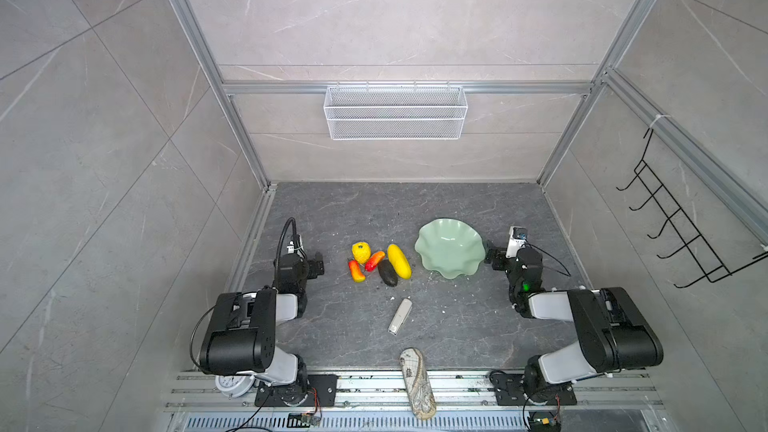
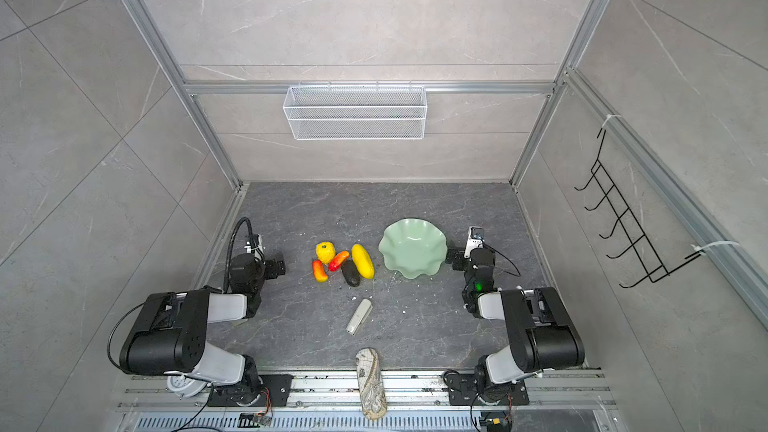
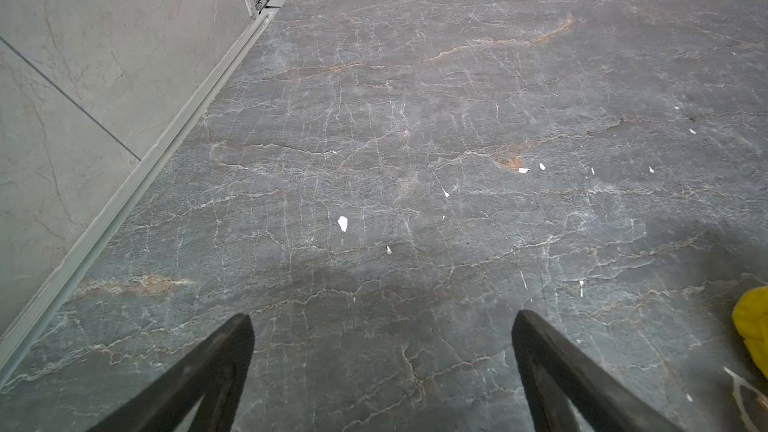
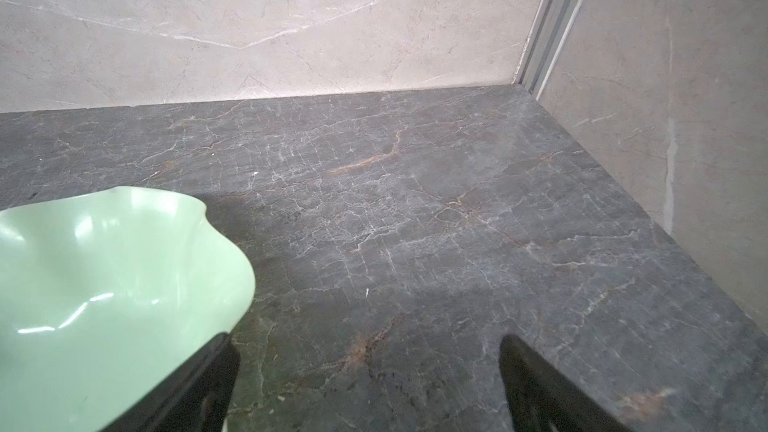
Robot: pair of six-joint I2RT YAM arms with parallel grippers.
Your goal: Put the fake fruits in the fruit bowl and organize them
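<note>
Black left fingers (image 3: 216,367) fill the foreground of the left wrist view. They are spread wide over bare worktop (image 3: 415,160) and grip nothing. A yellow fruit (image 3: 752,326) shows at the frame's edge, outside the gap and clear of the nearer finger; which fruit it is I cannot tell.

In the right wrist view the right fingers (image 4: 536,384) are spread just as wide and also grip nothing. The bowl (image 4: 104,284) lies just beside one of them, outside the gap. Its wavy rim passes behind that fingertip, and I cannot tell whether they touch.

In both top views all five fruits lie in a tight cluster on the worktop, left of the bowl and outside it.
- The round yellow fruit (image 1: 361,252) sits at the back.
- Two red-yellow fruits (image 1: 375,260) (image 1: 356,271) lie just in front of it.
- The black fruit (image 1: 387,273) lies side by side with the long yellow fruit (image 1: 399,261), which is the one nearest the bowl but apart from it.

The left fingers are left of the cluster, near it but apart. The right fingers are at the bowl's right rim. A silver device (image 1: 400,317) and a case (image 1: 417,382) lie nearer the front edge.
</note>
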